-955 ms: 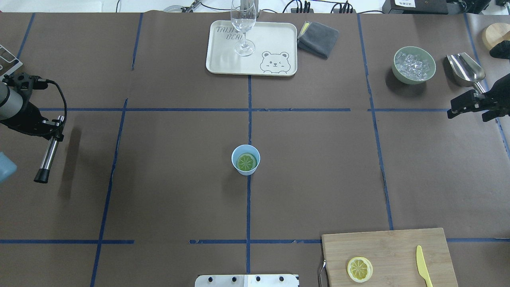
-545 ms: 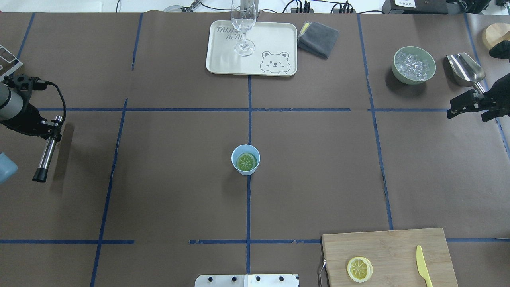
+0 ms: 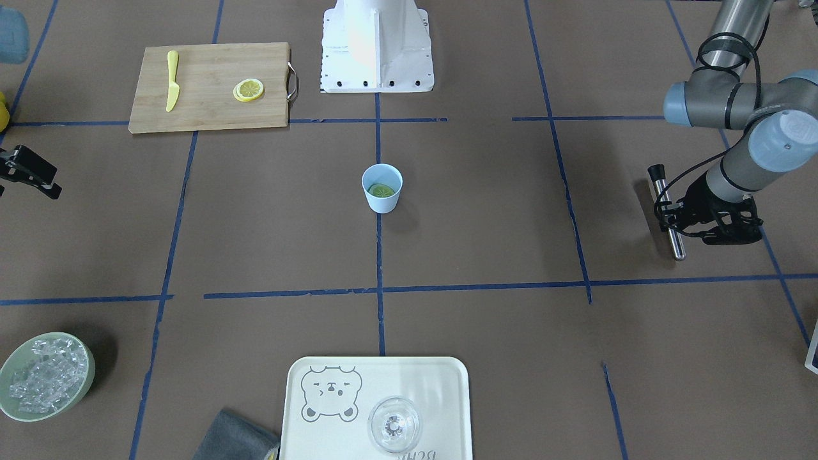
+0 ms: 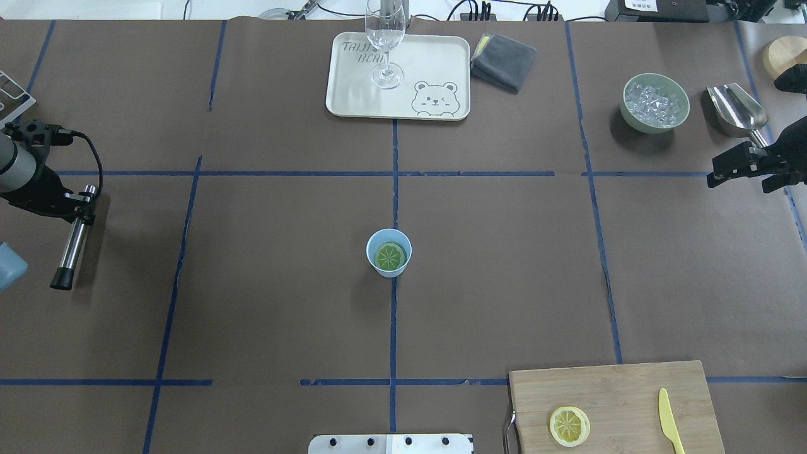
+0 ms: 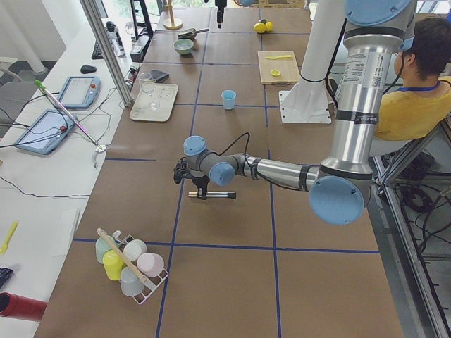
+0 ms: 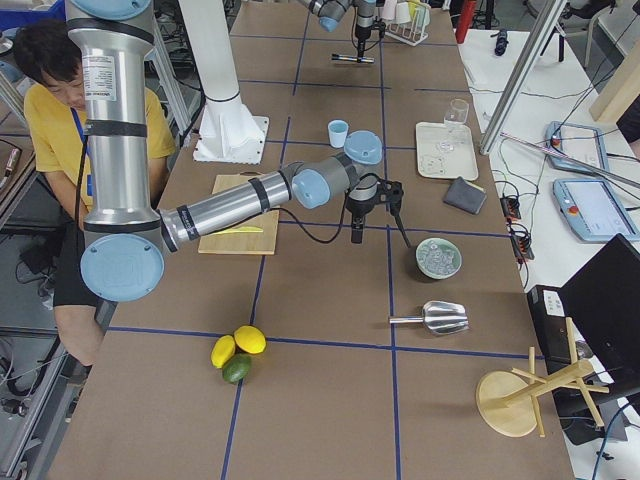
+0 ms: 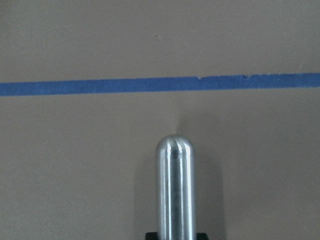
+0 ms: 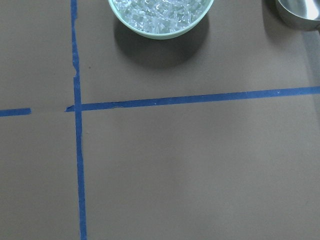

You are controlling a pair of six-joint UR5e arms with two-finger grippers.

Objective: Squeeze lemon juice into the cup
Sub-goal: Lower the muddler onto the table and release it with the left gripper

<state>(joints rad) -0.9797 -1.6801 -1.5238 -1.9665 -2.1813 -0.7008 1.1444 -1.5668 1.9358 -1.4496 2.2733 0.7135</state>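
Note:
The light-blue cup point(image 4: 389, 252) stands upright at the table's middle, with one lemon slice point(image 4: 389, 256) lying flat inside it; both show in the front view too point(image 3: 382, 198). The second lemon slice point(image 4: 569, 425) lies on the wooden cutting board point(image 4: 630, 384). My left gripper point(image 4: 79, 208) is far left, shut on a steel rod with a black tip point(image 4: 71, 244), held level just above the table; the rod's end fills the left wrist view point(image 7: 175, 190). My right gripper point(image 4: 737, 167) hovers at the far right, open and empty.
A yellow knife point(image 4: 669, 421) lies on the board. A cream tray point(image 4: 435, 63) with a clear glass point(image 4: 384, 44) is at the back centre, a grey cloth point(image 4: 504, 61) beside it. A green bowl of ice point(image 4: 654, 103) and a metal scoop point(image 4: 736, 108) sit near my right gripper.
My left gripper has drifted slightly further left with the rod, whose shadow has closed in under it. The right arm, cup and lemon slices have not moved.

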